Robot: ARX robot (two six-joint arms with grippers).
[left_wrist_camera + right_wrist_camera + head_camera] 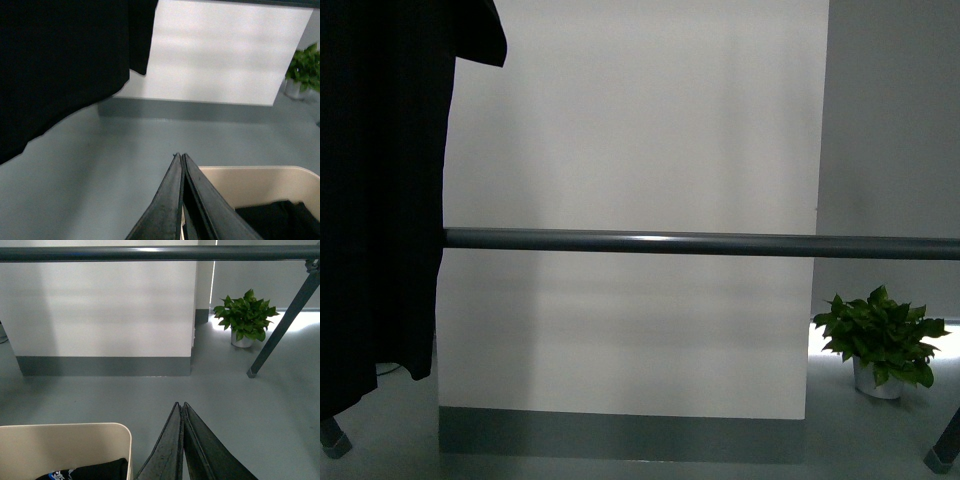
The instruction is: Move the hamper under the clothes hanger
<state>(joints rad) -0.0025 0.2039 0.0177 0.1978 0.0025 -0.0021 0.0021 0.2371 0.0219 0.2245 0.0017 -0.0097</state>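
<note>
The clothes hanger's dark grey bar (700, 243) runs across the front view, and its bar (150, 252) and one splayed leg (282, 325) show in the right wrist view. A black garment (375, 200) hangs from it at the left. The beige hamper (260, 185) sits on the floor just beside my left gripper (180, 156), dark clothes inside. In the right wrist view the hamper's rim (65, 427) lies close beside my right gripper (179, 404). Both grippers are shut with nothing between the fingers, one at each side of the hamper.
A potted green plant (882, 340) stands on the grey floor at the back right, near the rack's leg foot (940, 458). A white wall panel (630, 150) with a grey base strip stands behind the rack. Another rack foot (334, 438) shows at the lower left.
</note>
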